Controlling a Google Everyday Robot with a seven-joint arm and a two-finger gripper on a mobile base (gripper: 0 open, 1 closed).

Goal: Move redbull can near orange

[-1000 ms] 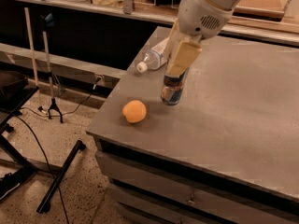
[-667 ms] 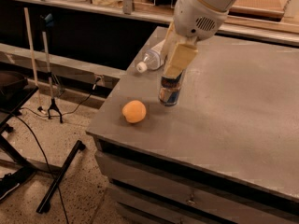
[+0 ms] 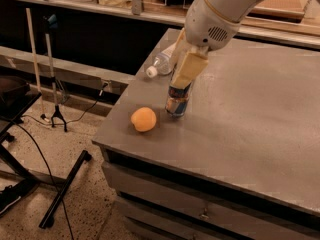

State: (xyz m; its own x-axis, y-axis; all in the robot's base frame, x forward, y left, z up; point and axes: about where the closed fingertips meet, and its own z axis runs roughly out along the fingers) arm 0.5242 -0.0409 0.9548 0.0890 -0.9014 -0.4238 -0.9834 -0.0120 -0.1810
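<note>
The redbull can [image 3: 177,103] is held in my gripper, blue and silver with a red marking. Its top is hidden by my gripper [image 3: 186,74], whose cream fingers [image 3: 189,70] reach down over the can's upper half from above. The orange [image 3: 144,119] lies on the table a short way to the can's left, near the table's left front corner. Can and orange are apart, with a small gap between them.
A clear plastic bottle with a white cap [image 3: 161,64] lies on its side behind the can, near the table's left edge. The table's left and front edges drop off close to the orange. A black stand [image 3: 55,114] and cables are on the floor to the left.
The can and my gripper have shifted slightly left and toward the front, closer to the orange. The orange has not moved.
</note>
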